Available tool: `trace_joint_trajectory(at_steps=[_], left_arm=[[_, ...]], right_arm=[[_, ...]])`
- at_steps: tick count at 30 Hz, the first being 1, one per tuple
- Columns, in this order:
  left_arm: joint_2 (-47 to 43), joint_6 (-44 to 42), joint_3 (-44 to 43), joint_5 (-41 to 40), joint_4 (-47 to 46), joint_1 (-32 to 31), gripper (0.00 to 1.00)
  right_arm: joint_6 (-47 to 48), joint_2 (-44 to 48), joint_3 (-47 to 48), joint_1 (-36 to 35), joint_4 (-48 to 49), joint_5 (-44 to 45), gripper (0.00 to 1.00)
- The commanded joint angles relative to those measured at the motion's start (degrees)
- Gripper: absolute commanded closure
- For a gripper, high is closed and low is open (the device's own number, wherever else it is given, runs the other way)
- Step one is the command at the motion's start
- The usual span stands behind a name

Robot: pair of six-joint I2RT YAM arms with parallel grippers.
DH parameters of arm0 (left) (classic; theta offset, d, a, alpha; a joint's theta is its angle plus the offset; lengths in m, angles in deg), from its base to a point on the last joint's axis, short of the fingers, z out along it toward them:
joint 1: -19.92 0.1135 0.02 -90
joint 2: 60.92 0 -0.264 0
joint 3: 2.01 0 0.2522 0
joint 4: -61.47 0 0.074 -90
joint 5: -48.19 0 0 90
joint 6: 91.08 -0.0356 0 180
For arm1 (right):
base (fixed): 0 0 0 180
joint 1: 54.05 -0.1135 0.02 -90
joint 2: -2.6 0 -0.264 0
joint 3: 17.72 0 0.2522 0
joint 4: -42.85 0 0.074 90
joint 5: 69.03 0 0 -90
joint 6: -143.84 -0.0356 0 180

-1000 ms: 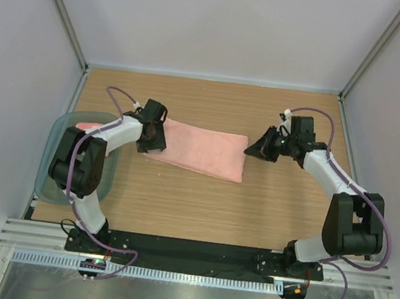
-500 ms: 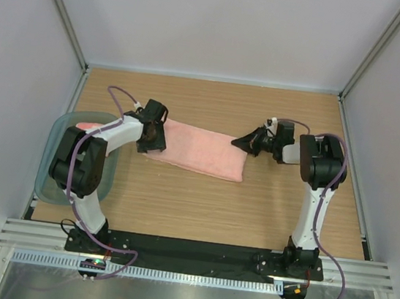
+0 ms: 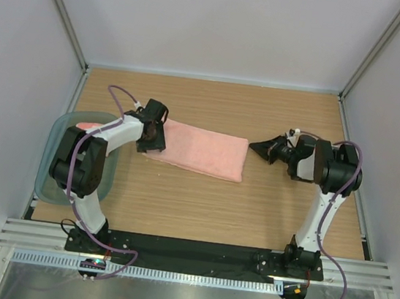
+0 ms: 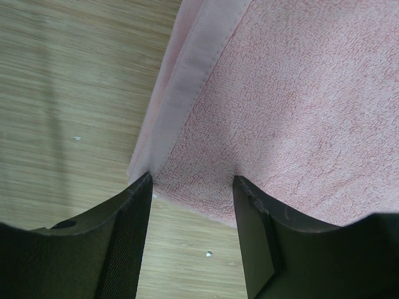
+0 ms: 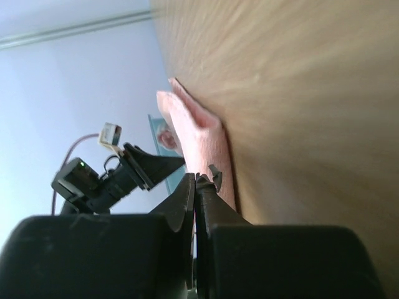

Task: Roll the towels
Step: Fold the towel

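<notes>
Towel (image 3: 203,150): lies flat on the wooden surface (image 3: 199,208) at the centre of the overhead frame, long side running left to right with a slight tilt.
Left claw (image 3: 150,138): at the towel's left end, fingers spread. In the wrist view the hemmed corner sits between the two tips.
Right claw (image 3: 258,147): right of centre, just beside the towel's right edge but apart from it, fingers pressed together on nothing.
Tray (image 3: 48,174): far left of the frame, with a second towel (image 3: 86,126) showing pink at its upper end.
</notes>
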Motion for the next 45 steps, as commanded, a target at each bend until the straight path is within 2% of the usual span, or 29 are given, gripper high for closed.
trace_joint_trajectory(at_steps=[1, 2, 4, 5, 8, 11, 13, 18, 23, 28, 30, 33, 36, 38, 39, 41, 42, 43, 44, 45], left_arm=[[0.26, -0.55, -2.25, -1.28, 0.73, -0.09, 0.44], [0.26, -0.55, -2.25, -1.19, 0.73, -0.09, 0.44], [-0.09, -0.37, -2.16, -1.28, 0.73, -0.01, 0.44], [-0.18, -0.37, -2.07, -1.28, 0.64, -0.09, 0.44], [-0.27, -0.20, -1.90, -1.45, 0.64, -0.09, 0.44], [-0.09, 0.15, -1.90, -1.19, 0.55, -0.09, 0.44], [0.00, 0.42, -2.16, -0.75, 0.55, -0.18, 0.45], [-0.26, 0.51, -2.42, 0.31, 0.55, -0.09, 0.45], [-0.53, -0.11, -2.78, 0.04, 1.43, -0.18, 0.45], [-0.70, -0.20, -2.69, -0.31, 1.61, -0.09, 0.45], [-0.44, -0.20, -3.04, -0.40, 1.69, -0.09, 0.45], [-0.18, -0.28, -3.65, -0.14, 1.78, -0.18, 0.45], [-0.18, -0.28, -3.74, -0.05, 1.87, -0.18, 0.45], [-0.44, -0.11, -3.66, -0.13, 1.96, -0.27, 0.45], [-0.79, -0.02, -3.57, -0.66, 2.13, -0.53, 0.46], [-2.54, -0.46, -4.00, -3.80, 2.74, -2.19, 0.45], [-3.07, -0.63, -4.27, -4.96, 3.01, -4.38, 0.44], [-3.60, -0.72, -4.71, -5.58, 3.36, -5.36, 0.43], [-4.21, -0.81, -5.41, -5.93, 3.80, -6.24, 0.42], [-4.39, -0.64, -5.76, -5.76, 4.06, -7.46, 0.36]], right_arm=[[7.28, 11.70, -1.76, -1.10, -7.68, 0.99, 0.99], [9.42, 14.07, -1.67, -1.37, -14.15, 1.52, 0.99], [16.16, 20.67, -0.71, -3.03, -20.94, 2.75, 0.99], [18.38, 22.43, 1.21, -3.91, -28.29, 3.11, 0.99], [26.28, 25.08, 6.31, -9.70, -42.27, 5.56, 0.99], [30.17, 24.12, 9.39, -14.72, -51.17, 10.29, 0.99], [29.66, 22.63, 8.80, -16.39, -52.27, 11.80, 0.99], [27.01, 16.74, 4.57, -16.40, -44.98, 11.72, 0.99], [30.70, 16.29, 1.33, -12.98, -48.82, 13.30, 0.99], [35.01, 22.95, -3.95, -5.42, -55.86, 17.78, 0.99], [36.07, 27.77, -6.23, -2.09, -60.51, 23.39, 0.99], [36.16, 32.62, -8.35, -1.46, -63.95, 27.45, 0.99], [36.15, 37.90, -8.18, -1.46, -66.41, 26.23, 0.98], [36.51, 41.59, -6.51, -1.72, -69.48, 25.61, 0.89], [37.55, 42.74, -5.72, -1.90, -71.06, 25.35, 0.81], [38.70, 46.42, -3.17, -2.42, -75.79, 25.61, 0.72], [39.58, 47.83, -2.38, -2.60, -77.22, 25.52, 0.62], [39.93, 48.98, -1.15, -2.77, -79.67, 25.52, 0.57], [40.20, 50.90, -0.62, -2.86, -80.73, 25.43, 0.53], [40.90, 51.70, -0.27, -2.86, -81.53, 25.26, 0.47]])
